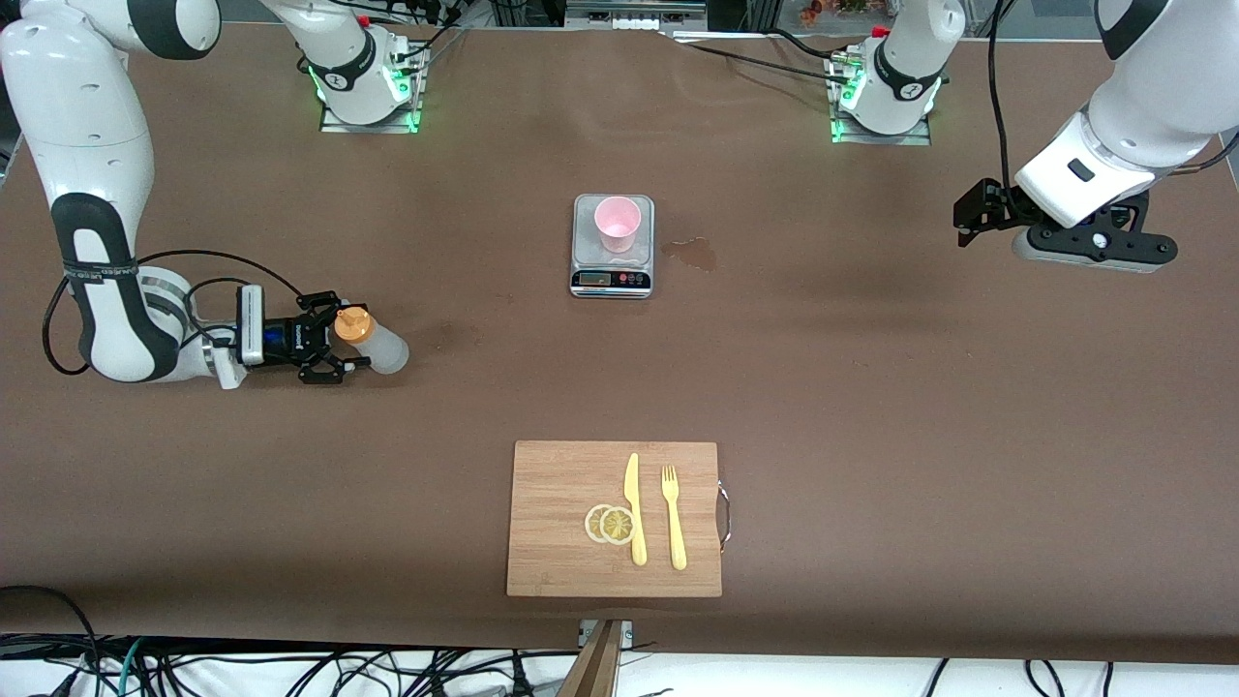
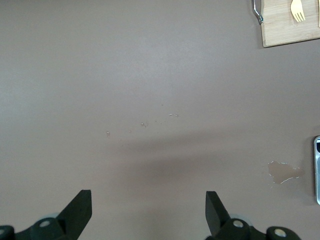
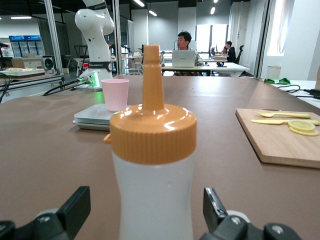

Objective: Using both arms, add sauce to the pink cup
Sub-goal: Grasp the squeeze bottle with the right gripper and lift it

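Observation:
The sauce (image 1: 376, 346) (image 3: 152, 165), a whitish squeeze bottle with an orange nozzle cap, stands upright on the table toward the right arm's end. My right gripper (image 1: 339, 337) (image 3: 146, 202) is held low above the table, open, one finger on each side of the bottle's body with a gap on both sides. The pink cup (image 1: 617, 223) (image 3: 115, 94) stands on a small kitchen scale (image 1: 612, 279) at mid-table, farther from the front camera than the bottle. My left gripper (image 1: 971, 219) (image 2: 148, 200) hangs open and empty over bare table at the left arm's end.
A wooden cutting board (image 1: 547, 561) (image 2: 285, 30) lies near the table's front edge, carrying a yellow knife (image 1: 634, 508), a yellow fork (image 1: 673, 518) and two lemon slices (image 1: 610, 524). A small wet stain (image 1: 692, 253) (image 2: 284, 171) marks the table beside the scale.

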You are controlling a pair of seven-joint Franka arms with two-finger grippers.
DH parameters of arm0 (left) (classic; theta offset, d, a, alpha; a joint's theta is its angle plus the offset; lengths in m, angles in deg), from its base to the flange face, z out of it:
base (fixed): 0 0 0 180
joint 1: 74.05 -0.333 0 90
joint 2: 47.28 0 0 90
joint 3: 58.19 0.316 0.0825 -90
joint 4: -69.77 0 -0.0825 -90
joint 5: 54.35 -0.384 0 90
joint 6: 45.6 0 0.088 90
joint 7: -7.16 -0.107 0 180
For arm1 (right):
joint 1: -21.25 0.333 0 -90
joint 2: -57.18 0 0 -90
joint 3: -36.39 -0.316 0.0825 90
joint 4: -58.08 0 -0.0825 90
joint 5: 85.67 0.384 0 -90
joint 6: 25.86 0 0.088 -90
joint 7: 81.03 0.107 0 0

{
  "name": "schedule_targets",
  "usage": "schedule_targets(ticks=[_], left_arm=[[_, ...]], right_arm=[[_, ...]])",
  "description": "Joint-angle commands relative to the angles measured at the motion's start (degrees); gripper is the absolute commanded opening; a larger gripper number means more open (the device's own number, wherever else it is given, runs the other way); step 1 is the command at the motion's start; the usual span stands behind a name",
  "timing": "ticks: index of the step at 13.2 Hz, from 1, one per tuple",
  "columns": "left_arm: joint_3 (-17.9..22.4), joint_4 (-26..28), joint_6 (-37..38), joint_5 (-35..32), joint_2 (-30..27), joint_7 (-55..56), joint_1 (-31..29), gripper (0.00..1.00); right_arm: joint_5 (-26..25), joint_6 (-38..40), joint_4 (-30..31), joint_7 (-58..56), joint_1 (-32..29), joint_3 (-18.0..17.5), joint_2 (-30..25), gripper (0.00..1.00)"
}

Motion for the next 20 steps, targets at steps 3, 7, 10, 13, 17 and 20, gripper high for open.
schedule_targets(ticks=[3,7,10,13,17,20], left_arm=[[-0.02,-0.63,0.92,0.94,-0.30,0.01,-0.05,1.00],[-0.02,-0.72,0.92,0.94,-0.30,0.01,-0.14,1.00],[0.06,-0.63,0.92,1.03,-0.21,0.01,-0.23,1.00],[0.06,-0.63,0.92,1.03,-0.30,-0.08,-0.23,1.00],[0.07,-0.63,0.92,1.12,-0.12,0.01,-0.41,1.00],[0.07,-0.63,0.92,1.12,-0.12,-0.08,-0.41,1.00]], right_arm=[[3.91,1.87,-1.07,-1.23,-0.08,-2.60,2.22,1.00],[3.92,1.96,-1.07,-1.05,0.19,-3.30,2.83,0.90],[3.83,1.88,-1.25,-0.35,0.71,-3.30,2.92,0.39],[3.92,1.87,-1.86,1.23,1.33,-3.39,2.83,0.10],[3.30,1.09,-1.78,9.38,7.81,-0.77,-0.32,0.10],[2.60,-2.68,-0.99,14.75,17.38,5.11,-4.79,0.11]])
